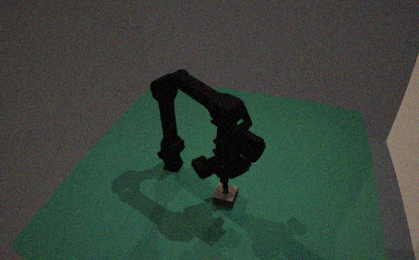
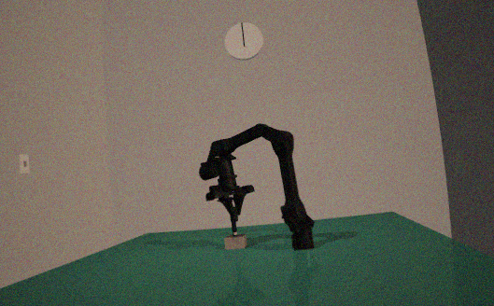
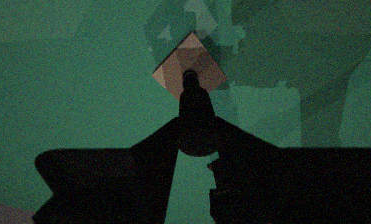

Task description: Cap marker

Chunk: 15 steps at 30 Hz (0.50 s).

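The light brown holder block [image 1: 222,204] [image 2: 235,243] [image 3: 210,75] sits on the table. The dark marker [image 1: 225,189] [image 2: 234,229] [image 3: 190,79] stands upright in it. My gripper [image 1: 224,177] [image 2: 234,214] [image 3: 196,121] is shut on the dark cap [image 2: 234,219] [image 3: 196,107], directly above the marker. In the exterior view the cap and marker look lined up, with no gap visible between them. The wrist view shows the cap hiding part of the marker. Whether the cap is just touching the marker's tip or partly over it cannot be told.
The green table top [image 1: 315,158] [image 2: 138,275] [image 3: 61,100] carries the arm's base [image 1: 172,156] [image 2: 303,235], which stands a short way from the block. Broad arm shadows fall around the block. A pale wall with a round clock [image 2: 244,41] stands behind.
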{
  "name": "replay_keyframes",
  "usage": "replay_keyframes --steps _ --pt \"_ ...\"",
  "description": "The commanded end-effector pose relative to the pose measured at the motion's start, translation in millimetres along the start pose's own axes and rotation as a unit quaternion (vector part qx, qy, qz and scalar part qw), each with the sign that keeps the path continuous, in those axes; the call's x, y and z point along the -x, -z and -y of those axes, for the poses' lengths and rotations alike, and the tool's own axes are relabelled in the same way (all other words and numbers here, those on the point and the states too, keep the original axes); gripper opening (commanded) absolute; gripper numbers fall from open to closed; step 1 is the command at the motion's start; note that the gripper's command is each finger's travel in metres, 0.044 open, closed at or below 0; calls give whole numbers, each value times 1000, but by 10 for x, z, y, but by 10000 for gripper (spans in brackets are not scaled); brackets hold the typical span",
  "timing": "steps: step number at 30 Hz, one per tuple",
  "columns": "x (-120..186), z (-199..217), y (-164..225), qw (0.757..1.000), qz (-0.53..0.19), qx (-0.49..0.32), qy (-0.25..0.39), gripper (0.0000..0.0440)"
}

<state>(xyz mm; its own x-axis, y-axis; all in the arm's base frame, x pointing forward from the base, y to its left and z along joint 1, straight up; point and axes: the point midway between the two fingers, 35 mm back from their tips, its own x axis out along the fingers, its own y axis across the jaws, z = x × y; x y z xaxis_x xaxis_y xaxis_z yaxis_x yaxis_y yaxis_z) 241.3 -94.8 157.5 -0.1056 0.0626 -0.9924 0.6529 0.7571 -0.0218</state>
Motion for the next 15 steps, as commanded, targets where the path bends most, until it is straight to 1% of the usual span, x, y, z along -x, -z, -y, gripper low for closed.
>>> replay_keyframes --steps 1,14,15 --pt "-107 -1 -7 1000 -10 2 -1 0" --pt "-421 6 -38 1000 -22 17 0 1" --pt "-444 13 -37 1000 -23 18 2 27"
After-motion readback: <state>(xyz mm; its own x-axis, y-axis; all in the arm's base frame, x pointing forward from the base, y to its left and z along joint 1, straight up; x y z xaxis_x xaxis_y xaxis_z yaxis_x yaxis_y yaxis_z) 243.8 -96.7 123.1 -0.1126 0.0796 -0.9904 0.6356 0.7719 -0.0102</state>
